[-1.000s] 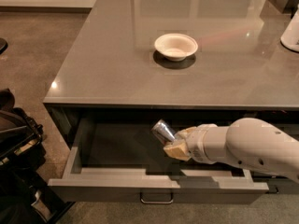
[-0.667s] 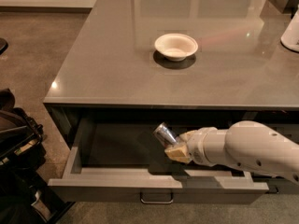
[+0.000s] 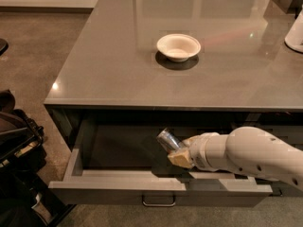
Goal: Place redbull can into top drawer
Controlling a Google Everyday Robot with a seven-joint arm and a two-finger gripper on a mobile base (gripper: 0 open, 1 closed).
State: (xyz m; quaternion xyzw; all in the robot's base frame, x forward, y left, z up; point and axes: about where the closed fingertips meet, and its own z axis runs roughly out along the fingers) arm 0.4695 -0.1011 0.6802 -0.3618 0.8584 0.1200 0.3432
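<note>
The top drawer (image 3: 118,186) is pulled open below the grey counter, with a dark inside and a small metal bar handle (image 3: 158,203) on its front. My gripper (image 3: 176,151) reaches in from the right on a white arm, over the drawer's middle. It is opening around the redbull can (image 3: 168,139), which is tilted with its shiny silver top pointing up and to the left, inside the drawer opening. The can's lower body is hidden by the fingers.
A white bowl (image 3: 178,47) sits on the grey countertop (image 3: 118,70). A white object (image 3: 296,32) stands at the counter's right edge. Black gear (image 3: 16,145) lies on the floor left of the drawer.
The gripper and can have shifted slightly lower and forward within the drawer opening, and the gripper has begun to open; otherwise nothing has moved.
</note>
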